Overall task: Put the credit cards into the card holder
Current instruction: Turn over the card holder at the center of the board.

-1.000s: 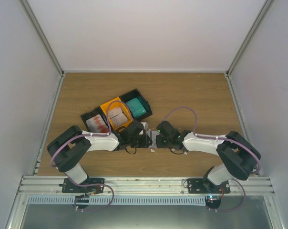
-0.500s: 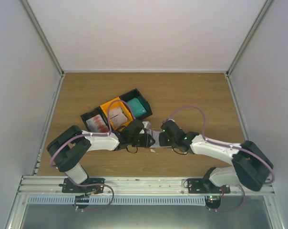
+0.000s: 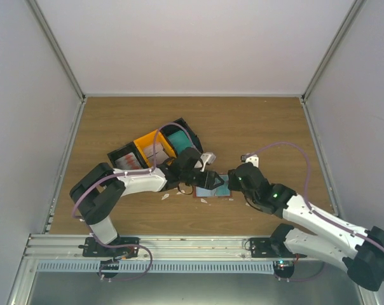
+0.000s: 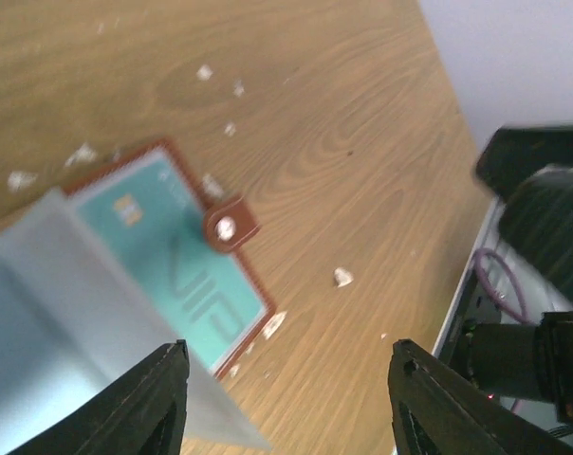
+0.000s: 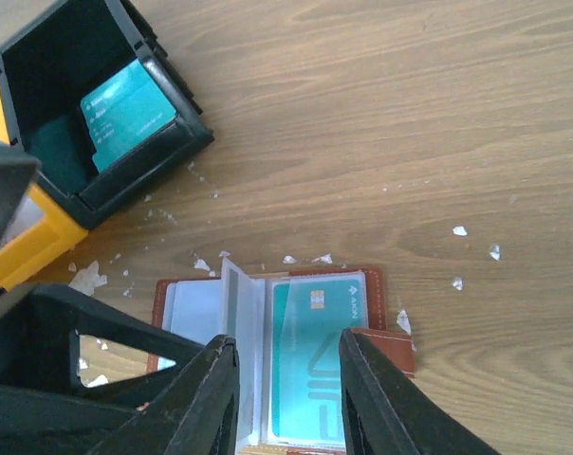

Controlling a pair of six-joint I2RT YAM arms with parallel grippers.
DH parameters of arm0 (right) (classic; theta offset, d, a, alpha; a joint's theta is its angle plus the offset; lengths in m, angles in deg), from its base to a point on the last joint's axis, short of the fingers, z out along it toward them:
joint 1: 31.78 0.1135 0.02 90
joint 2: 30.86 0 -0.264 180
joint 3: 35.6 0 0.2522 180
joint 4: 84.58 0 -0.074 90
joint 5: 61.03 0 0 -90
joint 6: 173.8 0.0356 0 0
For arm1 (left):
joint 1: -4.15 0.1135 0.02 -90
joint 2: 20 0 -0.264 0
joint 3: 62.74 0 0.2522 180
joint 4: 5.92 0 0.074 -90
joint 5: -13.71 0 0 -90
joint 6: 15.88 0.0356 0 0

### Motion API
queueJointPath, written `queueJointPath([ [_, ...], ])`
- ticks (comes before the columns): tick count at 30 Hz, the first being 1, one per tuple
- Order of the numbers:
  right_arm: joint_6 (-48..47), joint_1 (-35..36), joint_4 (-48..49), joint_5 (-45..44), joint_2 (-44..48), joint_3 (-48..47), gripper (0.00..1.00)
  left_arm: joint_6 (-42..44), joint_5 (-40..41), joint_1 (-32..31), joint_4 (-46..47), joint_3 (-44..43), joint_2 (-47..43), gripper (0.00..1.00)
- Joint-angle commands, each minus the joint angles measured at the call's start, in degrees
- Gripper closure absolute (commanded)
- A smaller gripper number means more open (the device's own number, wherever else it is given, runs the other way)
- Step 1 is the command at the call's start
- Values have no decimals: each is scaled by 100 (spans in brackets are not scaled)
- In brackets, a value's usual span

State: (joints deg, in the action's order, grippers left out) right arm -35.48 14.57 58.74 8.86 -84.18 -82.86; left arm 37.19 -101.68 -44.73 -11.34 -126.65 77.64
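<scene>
Though amid scraps (image 5: 460, 230), card holder (image 5: 383, 344) near bin (image 5: 139, 180)

light: bright, even, diffuse | shadows: faint, soft | top: clear | left wrist: soft overall, left fingers (image 4: 144, 408) blurred | right wrist: table (image 5: 410, 114) sharp, right fingers (image 5: 206, 398) blurred

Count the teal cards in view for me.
2. One teal card lies in the black bin; the other teal card is sleeved in the open card holder. More could be stacked under the bin's card.
</scene>
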Motion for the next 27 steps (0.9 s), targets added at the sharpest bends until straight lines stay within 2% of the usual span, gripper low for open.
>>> queueJointPath([
  [1,123,26,-312,-372,347,60,67,495,229,-16,-312,-560,-359,38],
  [4,33,26,-330,-295,481,50,65,637,589,52,-655,-686,-593,34],
  [10,-15,20,-300,-65,719,117,64,413,648,176,-521,-288,-767,35],
  [14,-201,15,-201,352,767,168,61,403,1262,201,-776,-151,-1088,36],
  [17,-394,15,-68,749,719,206,57,751,1976,249,-1612,-266,-1496,34],
  [23,-666,1,176,1405,526,143,48,1658,2759,424,-3152,-710,-2248,16],
  [27,-771,-25,508,1731,279,115,45,2042,3157,613,-3661,-741,-2733,2],
])
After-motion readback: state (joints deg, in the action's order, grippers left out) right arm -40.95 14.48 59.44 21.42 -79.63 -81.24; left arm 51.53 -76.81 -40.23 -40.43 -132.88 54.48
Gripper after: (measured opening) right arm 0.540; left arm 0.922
